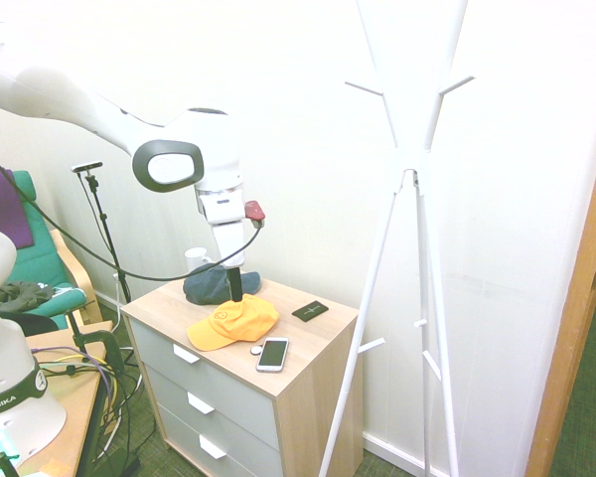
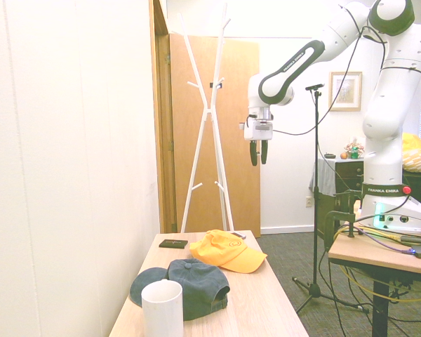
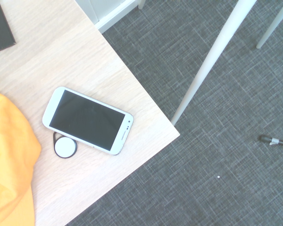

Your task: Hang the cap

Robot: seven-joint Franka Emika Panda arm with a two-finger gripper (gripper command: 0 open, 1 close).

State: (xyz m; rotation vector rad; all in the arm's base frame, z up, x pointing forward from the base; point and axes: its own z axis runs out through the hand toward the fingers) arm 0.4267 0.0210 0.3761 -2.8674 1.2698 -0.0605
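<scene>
"Item one, first exterior view?"
"Cap (image 1: 240, 320), orange-yellow, small emblem. It is lying on the chest (image 1: 318, 383), not hanging on the rack (image 1: 412, 164). The rack is standing toward two o'clock from it."
"Neighbours, same view, reckoned from the cap?"
"Navy cap (image 1: 205, 285), lying at eleven o'clock. White mug (image 1: 196, 258), standing beyond, also at eleven. Flat black item (image 1: 310, 311), lying near three. Phone (image 1: 272, 355), white, dark screen up, lying between four and five."
"Small pieces?"
"One round white tag (image 3: 65, 147), black-edged, lying just beside the phone in the wrist view."
"And the gripper (image 2: 259, 162)?"
"It is pointing down, hovering above chest height. Its two fingers are standing apart, holding nothing."
</scene>
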